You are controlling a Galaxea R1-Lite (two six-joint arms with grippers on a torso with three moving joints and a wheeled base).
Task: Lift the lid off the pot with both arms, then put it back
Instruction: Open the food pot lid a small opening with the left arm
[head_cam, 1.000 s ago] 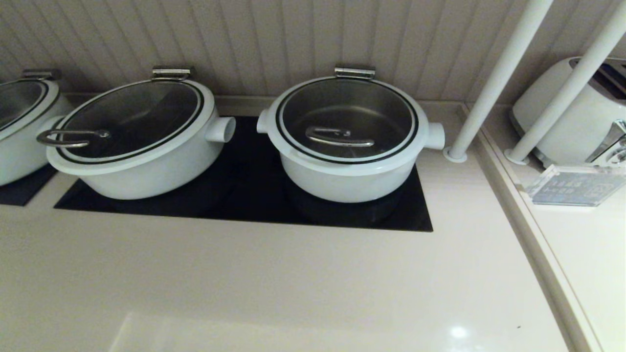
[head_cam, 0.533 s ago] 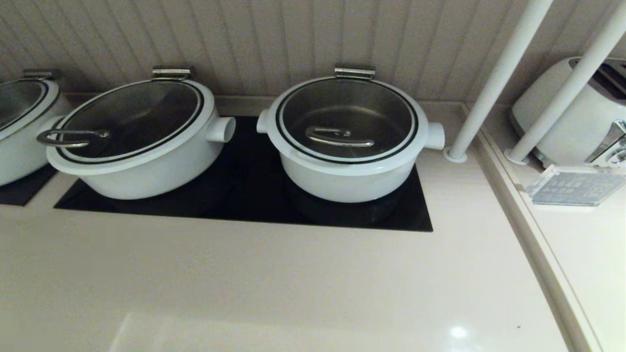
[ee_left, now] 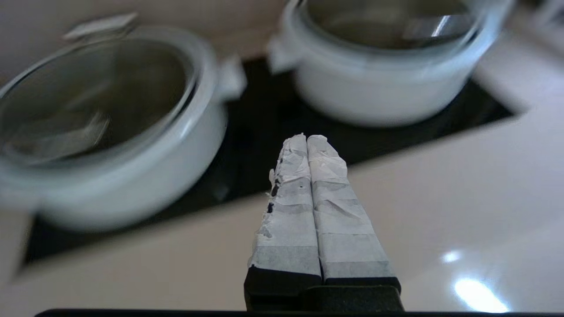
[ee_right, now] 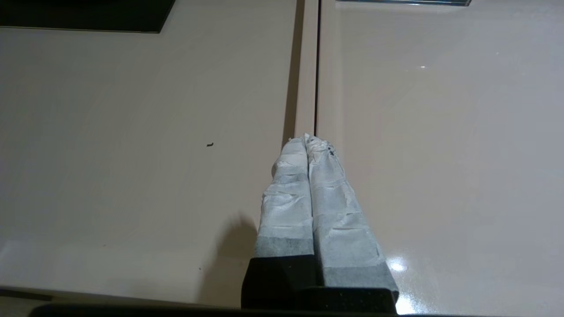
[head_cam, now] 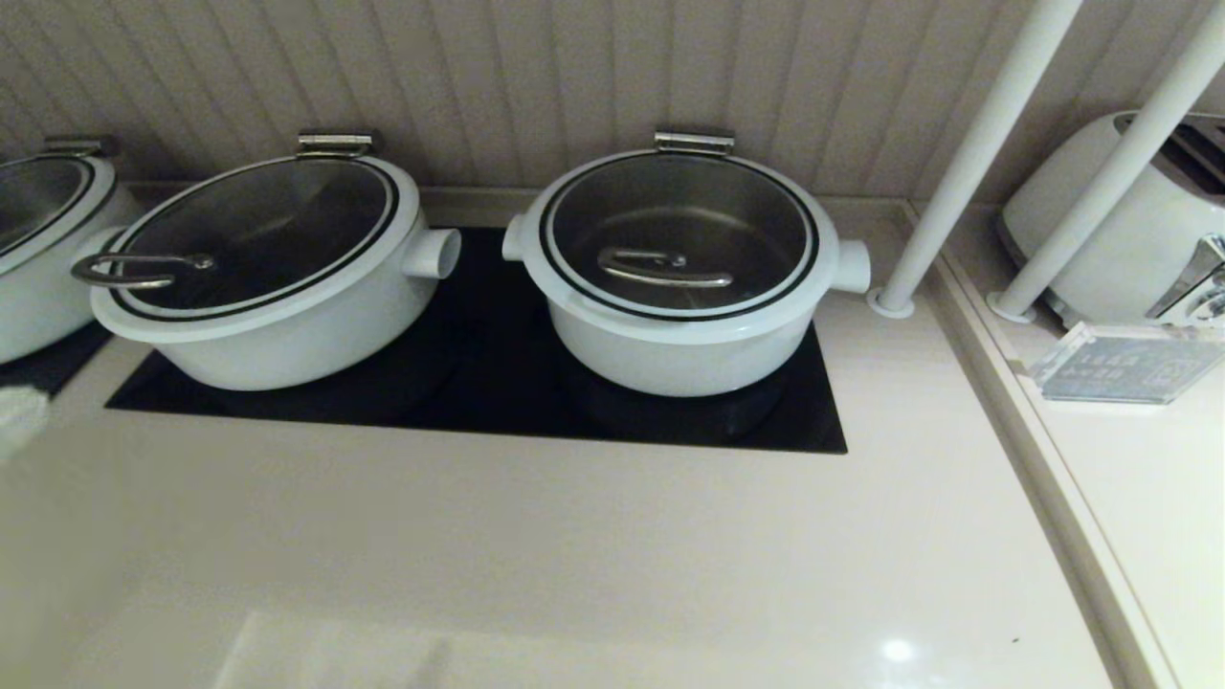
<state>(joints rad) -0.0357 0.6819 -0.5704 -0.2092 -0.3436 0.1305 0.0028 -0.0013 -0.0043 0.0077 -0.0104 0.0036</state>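
The deep white pot (head_cam: pixel 681 354) stands on the black cooktop (head_cam: pixel 478 402), right of centre. The glass lid (head_cam: pixel 679 230) sits closed on it, its steel loop handle (head_cam: pixel 663 268) at the centre. The pot also shows in the left wrist view (ee_left: pixel 379 94). My left gripper (ee_left: pixel 307 137) is shut and empty, above the counter in front of the cooktop; its pale tip just enters the head view at the far left (head_cam: pixel 17 419). My right gripper (ee_right: pixel 307 139) is shut and empty over the counter seam, out of the head view.
A wider, shallower white pot (head_cam: pixel 278 325) with a rim-handled lid stands left of the task pot; a third pot (head_cam: pixel 38 249) is at the far left. Two white poles (head_cam: pixel 967 163) rise at the right. A toaster (head_cam: pixel 1129 220) and a clear sign holder (head_cam: pixel 1120 364) stand on the side counter.
A pale blur of my left gripper tip has come into the head view at the far left edge. The pots and lids have not moved.
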